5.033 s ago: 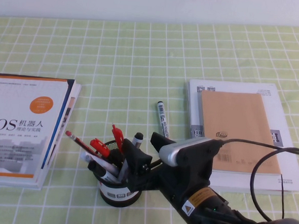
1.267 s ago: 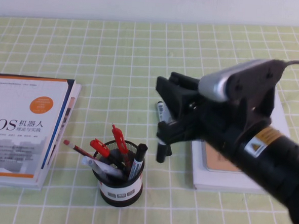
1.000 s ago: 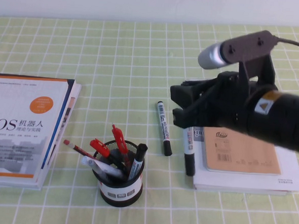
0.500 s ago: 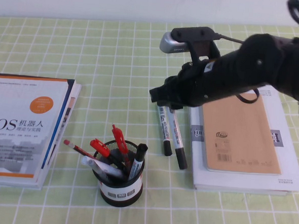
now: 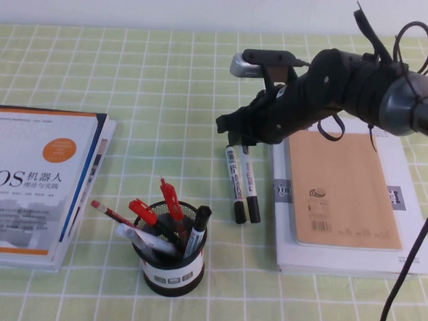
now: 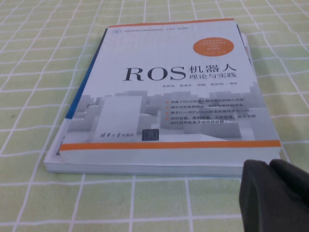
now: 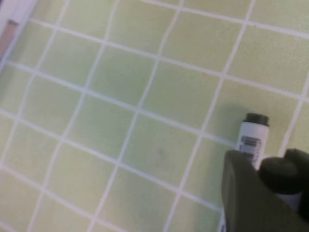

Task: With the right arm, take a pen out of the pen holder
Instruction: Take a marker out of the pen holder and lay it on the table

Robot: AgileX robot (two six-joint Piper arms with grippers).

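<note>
While my right gripper (image 5: 242, 139) pinches the far end of the pen (image 5: 250, 186), now out of the pen holder (image 5: 169, 270) and down beside a loose marker (image 5: 232, 178), a sloppy release could roll it into that marker. My left gripper (image 6: 276, 195) sits near the ROS book (image 5: 31, 186); its state I cannot tell. I count two pens out, at least five in the one holder, and two book piles.

Title "ROS 机器人", on the white book (image 6: 164, 104)
</note>
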